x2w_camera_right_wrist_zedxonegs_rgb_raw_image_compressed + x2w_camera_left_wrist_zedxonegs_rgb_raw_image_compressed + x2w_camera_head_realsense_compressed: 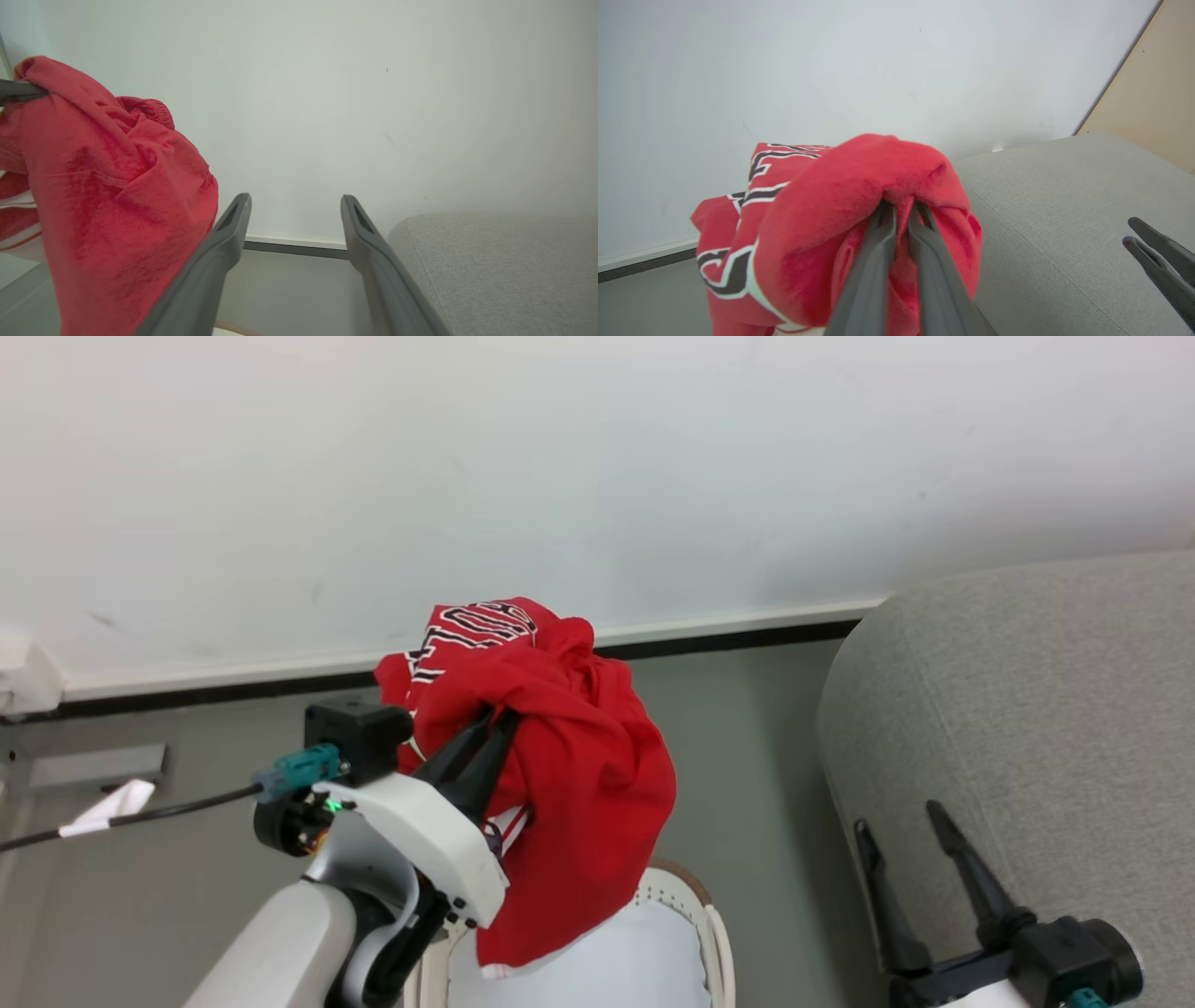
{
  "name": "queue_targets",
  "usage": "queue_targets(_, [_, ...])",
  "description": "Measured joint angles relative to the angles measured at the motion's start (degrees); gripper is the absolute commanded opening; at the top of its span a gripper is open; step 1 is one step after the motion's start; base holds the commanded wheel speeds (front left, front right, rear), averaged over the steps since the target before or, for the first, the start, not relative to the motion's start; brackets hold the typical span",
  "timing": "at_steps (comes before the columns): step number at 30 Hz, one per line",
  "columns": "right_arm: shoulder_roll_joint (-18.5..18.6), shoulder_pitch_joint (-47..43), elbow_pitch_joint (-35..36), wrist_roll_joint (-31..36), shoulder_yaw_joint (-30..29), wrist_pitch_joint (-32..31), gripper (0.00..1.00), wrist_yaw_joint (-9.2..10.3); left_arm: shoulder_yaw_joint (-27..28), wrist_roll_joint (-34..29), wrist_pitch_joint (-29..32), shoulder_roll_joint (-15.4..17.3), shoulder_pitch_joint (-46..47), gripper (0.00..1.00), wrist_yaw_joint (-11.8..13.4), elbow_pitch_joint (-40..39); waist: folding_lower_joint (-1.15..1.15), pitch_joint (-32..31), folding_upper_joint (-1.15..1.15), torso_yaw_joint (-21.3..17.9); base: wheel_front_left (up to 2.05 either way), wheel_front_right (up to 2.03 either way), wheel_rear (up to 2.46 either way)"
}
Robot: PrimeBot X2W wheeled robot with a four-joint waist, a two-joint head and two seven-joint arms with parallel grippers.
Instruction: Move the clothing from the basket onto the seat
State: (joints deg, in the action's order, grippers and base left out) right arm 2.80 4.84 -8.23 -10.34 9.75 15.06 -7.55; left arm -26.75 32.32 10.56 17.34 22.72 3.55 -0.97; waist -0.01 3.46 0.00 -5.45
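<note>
While the grey sofa (1027, 709) fills the right side, the red jersey (569, 747) hangs in the air beside it, above the basket (717, 933). It is clenched in the left fingers (467, 761). The right fingers (971, 875) are spread apart and empty, over the sofa's edge.

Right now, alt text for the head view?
The left gripper holds a bunched red jersey lifted above the basket, which holds pale cloth. The grey sofa is at right, the open right gripper in front of it.
</note>
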Motion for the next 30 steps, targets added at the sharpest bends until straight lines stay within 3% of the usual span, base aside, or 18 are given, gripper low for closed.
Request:
queue_targets(8, [0.33, -0.52, 0.57, 0.13, 6.51, 0.0, 1.0, 0.0, 0.65, 0.0, 2.11, 1.46, 0.54, 0.0, 1.29, -3.08, 0.0, -3.01, 0.0, -1.46, 0.0, 0.0, 0.0])
queue_targets(13, [7.05, 2.32, 1.47, -3.91, 15.25, -0.01, 1.0, -0.01, 0.19, 0.14, 2.77, 1.56, 0.45, 0.0, 1.29, -4.32, 0.01, -3.34, 0.0, -1.48, 0.0, 0.0, 0.0])
queue_targets(21, [18.02, 16.56, 0.68, -12.47, 31.0, -1.37, 1.0, -0.01, -1.76, 0.22, 3.05, 0.87, 0.57, 0.0, 0.93, -5.08, 0.01, -3.61, 0.0, -0.55, 0.0, 0.0, 0.0])
queue_targets(25, [19.8, 24.8, -1.96, -16.1, 38.43, -2.65, 1.0, -0.01, -2.79, 0.22, 3.04, 0.05, 0.9, 0.0, 0.49, -4.97, 0.01, -3.75, 0.0, 0.24, 0.0, 0.0, 0.0])
queue_targets(30, [19.13, 33.61, -8.03, -18.74, 47.07, -2.87, 1.0, -0.01, -4.06, 0.22, 3.05, -0.88, 1.82, 0.0, -0.1, -4.07, 0.01, -3.82, 0.0, 1.27, 0.0, 0.0, 0.0])
